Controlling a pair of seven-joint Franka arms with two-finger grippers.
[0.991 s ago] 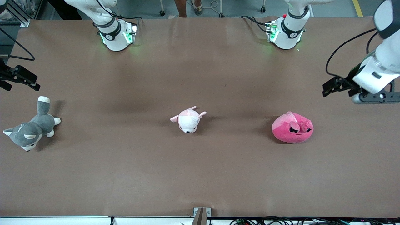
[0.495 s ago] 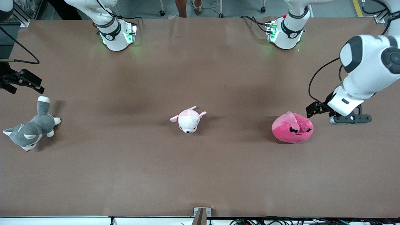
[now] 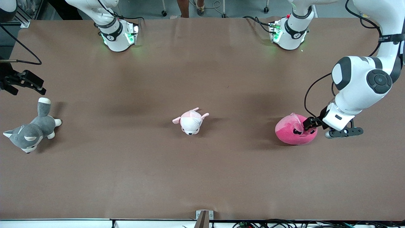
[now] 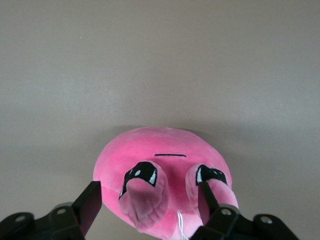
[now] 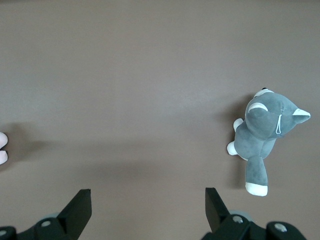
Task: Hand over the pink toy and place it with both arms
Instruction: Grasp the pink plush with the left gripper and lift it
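The round, blob-shaped hot-pink plush toy [image 3: 295, 129] lies on the brown worktop [image 3: 202, 177] toward my left arm's end, its dark angry eyes and thin straight mouth showing, two small ear flaps folded over its face. My left tool [image 3: 310, 123] is at the toy's top, by the ear flaps; in the left wrist view its two black fingers [image 4: 90, 206] stand spread wide, one on each side of the plush [image 4: 162, 185], released and not pressing into the fabric as far as I can see. About level with the toy, in the middle of the worktop, sits the smaller pale pink-and-white plush animal [image 3: 190, 121], well apart from it. At my right arm's end lies the grey-and-white plush dog [image 3: 31, 130], on its side with a white-tipped tail pointing toward the bases. My right tool [image 3: 27, 81] waits in the air over the worktop near that dog's tail, fingers [image 5: 77, 210] parted and holding nothing; its wrist view shows the dog [image 5: 265, 137] on bare worktop [image 5: 150, 75]. Nothing lies between the pink toy and the other two plush animals.
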